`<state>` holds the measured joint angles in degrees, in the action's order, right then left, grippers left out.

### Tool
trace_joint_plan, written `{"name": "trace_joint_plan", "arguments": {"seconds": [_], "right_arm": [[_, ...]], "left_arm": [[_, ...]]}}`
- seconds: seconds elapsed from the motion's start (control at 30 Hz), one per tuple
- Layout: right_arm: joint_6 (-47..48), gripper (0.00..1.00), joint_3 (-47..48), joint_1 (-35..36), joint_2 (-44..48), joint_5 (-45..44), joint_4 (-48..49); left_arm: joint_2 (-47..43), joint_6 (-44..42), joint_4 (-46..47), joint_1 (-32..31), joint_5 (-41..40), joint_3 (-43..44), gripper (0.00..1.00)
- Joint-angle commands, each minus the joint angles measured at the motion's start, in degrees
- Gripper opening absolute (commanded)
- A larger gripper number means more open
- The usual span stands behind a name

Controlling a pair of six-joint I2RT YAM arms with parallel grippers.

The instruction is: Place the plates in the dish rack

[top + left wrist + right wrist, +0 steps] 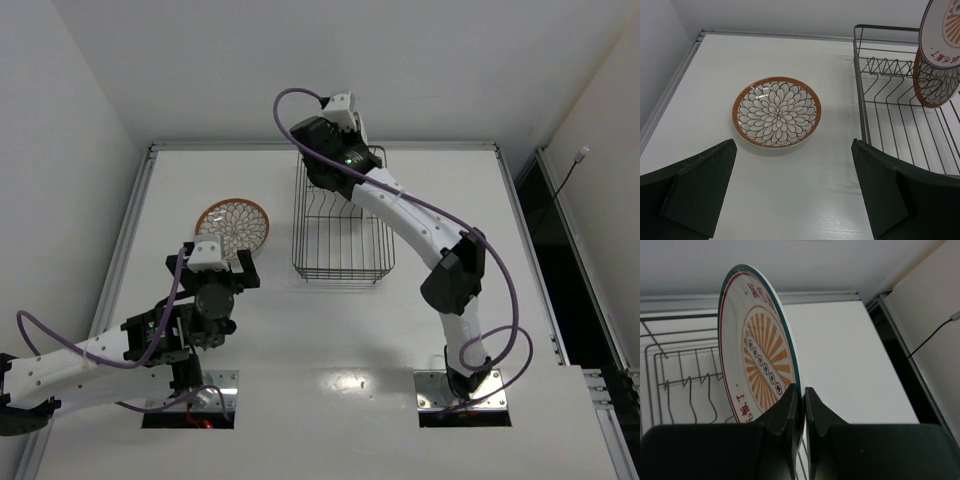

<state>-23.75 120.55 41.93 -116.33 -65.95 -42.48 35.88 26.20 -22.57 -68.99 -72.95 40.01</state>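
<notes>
Right gripper (801,395) is clamped on the upper rim of the sunburst plate (757,355), holding it on edge above the far end of the rack (335,275). Left gripper (794,165) hangs with its jaws wide apart and nothing between them, just near of the loose plate (776,111). That plate lies flat on the surface (330,340), left of the rack.

The pinch takes only a thin strip of rim, so the sunburst plate could swing or slip on the way down. It could also strike the racked plate (935,85) or land on a divider rather than between two.

Only the right wrist view shows the grip itself. Only the left wrist view shows the racked plate standing on edge close beneath the held one. In the top view the right arm hides both.
</notes>
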Motion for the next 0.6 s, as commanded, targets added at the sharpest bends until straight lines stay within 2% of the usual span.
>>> {"name": "trace_joint_plan", "arguments": {"seconds": [0.0,0.07,0.1,0.13,0.2,0.57], "right_arm": [[11.0,0.0,4.1,1.5,-1.8,-13.4,9.3],[16.9,0.0,4.1,2.8,-3.9,-17.6,17.8],[24.5,0.0,2.6,2.8,-4.5,-18.9,21.5],[28.7,0.0,1.7,3.3,-5.6,-20.1,30.6],[37.4,0.0,0.9,3.3,-6.9,-21.6,38.0],[41.9,0.0,1.7,3.3,-14.4,-22.1,41.9]], "left_arm": [[-0.4,-0.2,2.7,0.5,-1.3,1.3,1.0],[-0.4,-0.2,2.7,0.5,-1.3,1.3,1.0],[-0.9,-0.2,2.7,0.5,-1.3,1.3,1.0],[-0.9,-0.2,2.7,0.5,-1.3,1.3,1.0],[-1.5,-0.2,2.7,0.5,-1.3,1.3,1.0],[-3.4,-0.2,2.7,0.5,-1.8,1.3,1.0]]}}
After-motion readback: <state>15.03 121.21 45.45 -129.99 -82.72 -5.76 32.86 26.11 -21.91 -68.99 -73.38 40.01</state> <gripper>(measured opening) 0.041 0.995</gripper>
